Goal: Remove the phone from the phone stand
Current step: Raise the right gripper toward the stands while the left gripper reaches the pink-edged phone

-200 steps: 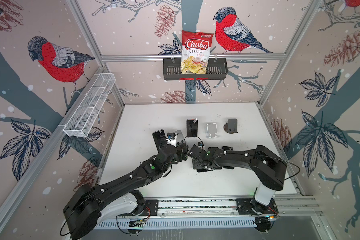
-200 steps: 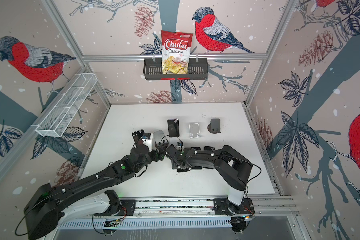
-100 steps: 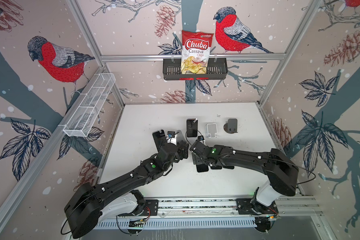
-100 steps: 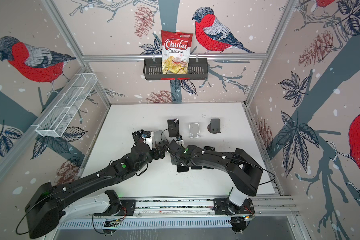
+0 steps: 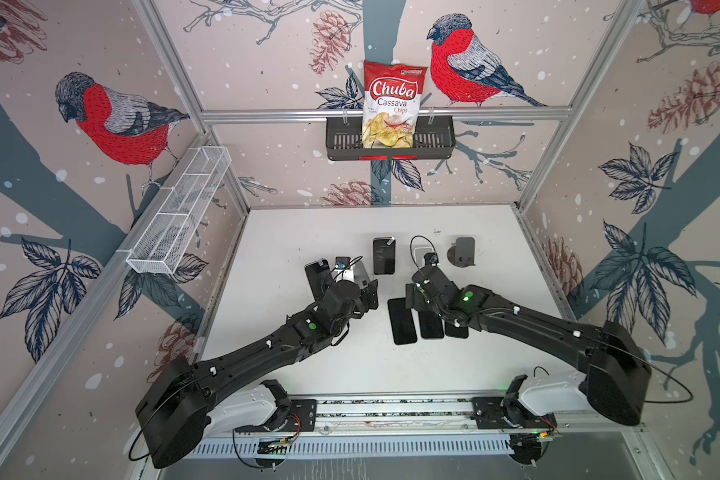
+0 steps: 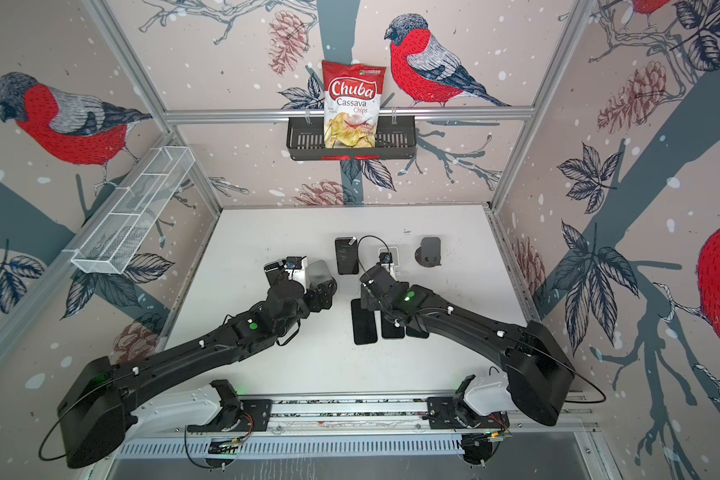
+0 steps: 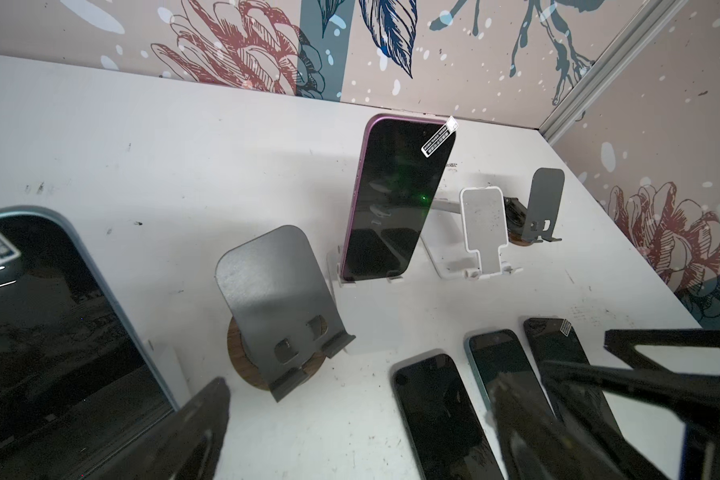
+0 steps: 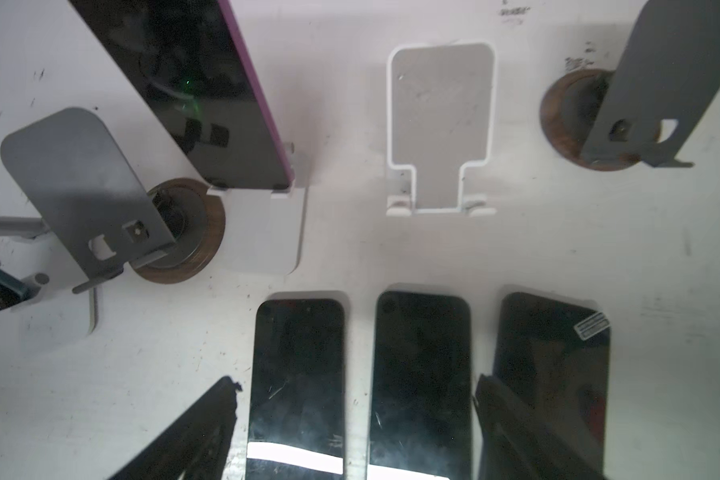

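White tabletop [image 5: 308, 232]: phone [image 5: 383, 255] on stand [image 8: 262, 232], beyond R tool [image 8: 354, 386]

In both top views the black right arm [image 5: 516, 320] covers parts of three flat black phones [image 5: 431, 330]. The left wrist view's edge crops a blue-rimmed dark phone [image 7: 59, 324].

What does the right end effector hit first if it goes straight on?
Probably a phone lying flat on the table: the open right end effector spans the leftmost phone and the middle phone of the three below it. Height is unclear.
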Available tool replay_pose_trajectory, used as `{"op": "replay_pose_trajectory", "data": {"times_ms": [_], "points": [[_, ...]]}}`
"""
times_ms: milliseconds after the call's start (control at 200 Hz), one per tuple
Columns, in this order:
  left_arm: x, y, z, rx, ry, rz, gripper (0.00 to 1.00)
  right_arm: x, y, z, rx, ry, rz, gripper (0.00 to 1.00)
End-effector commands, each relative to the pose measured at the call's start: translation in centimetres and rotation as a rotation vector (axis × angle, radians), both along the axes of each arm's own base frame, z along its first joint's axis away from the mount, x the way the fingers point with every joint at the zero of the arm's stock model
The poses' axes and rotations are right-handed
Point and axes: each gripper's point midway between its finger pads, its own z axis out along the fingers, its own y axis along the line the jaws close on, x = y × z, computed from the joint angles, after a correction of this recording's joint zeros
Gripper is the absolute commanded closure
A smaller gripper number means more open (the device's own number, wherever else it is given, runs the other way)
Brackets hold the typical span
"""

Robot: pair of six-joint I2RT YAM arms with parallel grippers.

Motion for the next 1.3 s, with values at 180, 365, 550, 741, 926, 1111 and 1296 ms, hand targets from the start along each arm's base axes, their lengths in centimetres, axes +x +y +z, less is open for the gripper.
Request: {"op": "replay_pose_trajectory", "data": {"times_ms": [180, 365, 550, 741, 926, 1111, 1296], "points": [[0.9, -0.4, 2.2, -0.048, -0.075, 0.018, 0.03, 2.9, -2.7, 3.2, 0.009, -0.119, -0.05, 0.04], [1.4, -0.3, 3.2, -0.046, -0.095, 0.044, 0.03, 4.4, -4.7, 4.5, 0.016, -0.156, -0.086, 0.01], [2.2, -1.2, 3.0, 0.0, -0.075, 0.049, 0.03, 5.7, -6.6, 5.8, 0.041, -0.193, -0.129, 0.01], [3.3, -3.2, 2.7, 0.061, -0.044, 0.031, 0.03, 6.8, -8.1, 6.2, 0.066, -0.203, -0.152, 0.01], [4.3, -4.3, 2.9, 0.069, -0.085, 0.022, 0.03, 7.0, -9.0, 6.4, 0.072, -0.212, -0.161, 0.01], [5.3, -5.9, 2.3, 0.115, -0.124, -0.028, 0.03, 7.0, -9.6, 6.0, 0.093, -0.207, -0.164, 0.01], [6.6, -7.0, 1.5, 0.107, -0.151, -0.035, 0.03, 6.9, -9.9, 5.1, 0.098, -0.187, -0.162, 0.01]]}}
